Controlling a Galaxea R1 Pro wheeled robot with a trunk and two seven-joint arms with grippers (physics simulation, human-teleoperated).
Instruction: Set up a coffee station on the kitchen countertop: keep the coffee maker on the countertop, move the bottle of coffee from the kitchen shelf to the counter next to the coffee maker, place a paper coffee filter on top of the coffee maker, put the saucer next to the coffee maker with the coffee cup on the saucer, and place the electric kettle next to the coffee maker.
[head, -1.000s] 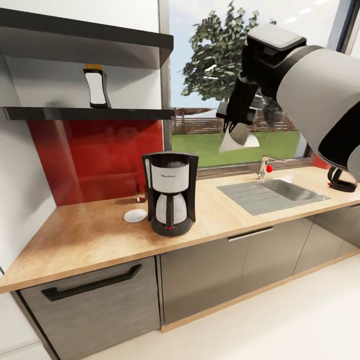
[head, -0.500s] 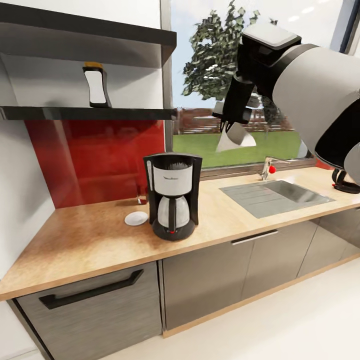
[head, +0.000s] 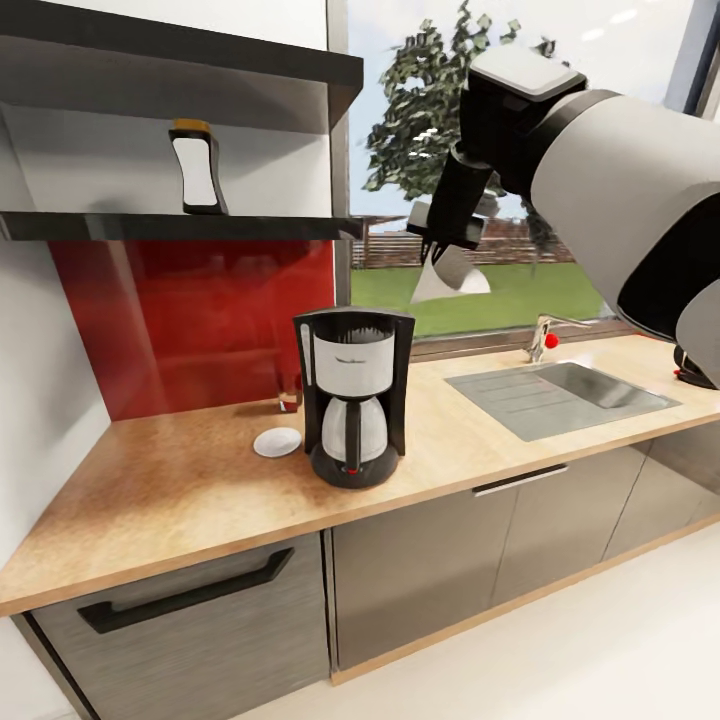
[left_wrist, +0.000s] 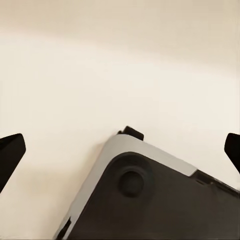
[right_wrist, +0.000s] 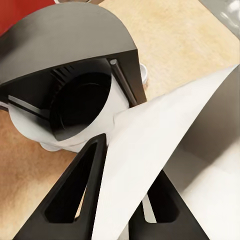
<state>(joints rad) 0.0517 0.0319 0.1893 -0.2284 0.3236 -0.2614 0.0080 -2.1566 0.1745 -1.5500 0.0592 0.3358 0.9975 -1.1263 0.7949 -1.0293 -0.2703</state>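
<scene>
The black and white coffee maker (head: 352, 395) stands on the wooden countertop (head: 180, 490). A white saucer (head: 277, 441) lies just left of it, with a small coffee cup (head: 287, 392) behind by the red wall. The bottle of coffee (head: 198, 168) stands upright on the dark shelf. My right gripper (head: 440, 245) hangs above and right of the coffee maker, shut on a white paper coffee filter (head: 448, 275). In the right wrist view the filter (right_wrist: 150, 155) sits between the fingers (right_wrist: 75, 195), to the right of the maker's open top (right_wrist: 80, 100). My left gripper (left_wrist: 120, 150) is open over pale floor.
A steel sink (head: 560, 392) with a faucet (head: 543, 335) is set in the counter to the right. A dark kettle (head: 692, 368) sits at the far right, mostly hidden behind my right arm. Drawers and cabinets run below the counter. The robot's base (left_wrist: 150, 200) is under the left gripper.
The right gripper has carried the filter left and slightly up, closer to the coffee maker. The whole head view has shifted a little, so the counter's things sit further right.
</scene>
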